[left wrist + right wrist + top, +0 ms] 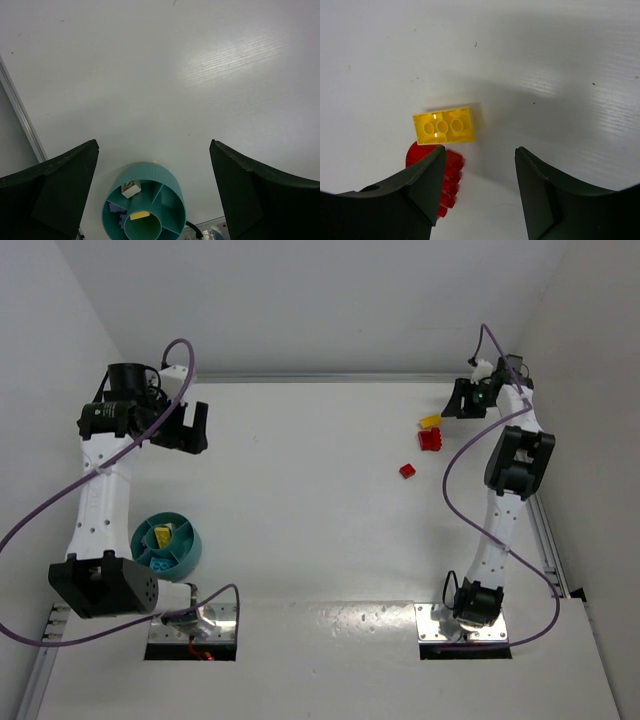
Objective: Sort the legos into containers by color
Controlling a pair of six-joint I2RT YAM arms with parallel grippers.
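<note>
1. Legos first: a yellow brick [443, 126] and a red brick [452, 172] sit snug against each other in the upper right of the overhead view. A smaller red one [406, 470] lies just below-left of them.
2. The right gripper [479, 157] hangs over that pair, jaws part-way apart and gripping nothing.
3. Catch: in its wrist view the yellow brick is up-left of the gap, not between the fingers. The lower-left finger also overlaps the red one.
4. I'd nudge it toward the yellow so only that brick gets straddled, then pinch its short ends.
5. The teal bowl [190, 562] is way off at lower left, yellow already in one compartment.
6. The left gripper [153, 150] is wide open and empty.
</note>
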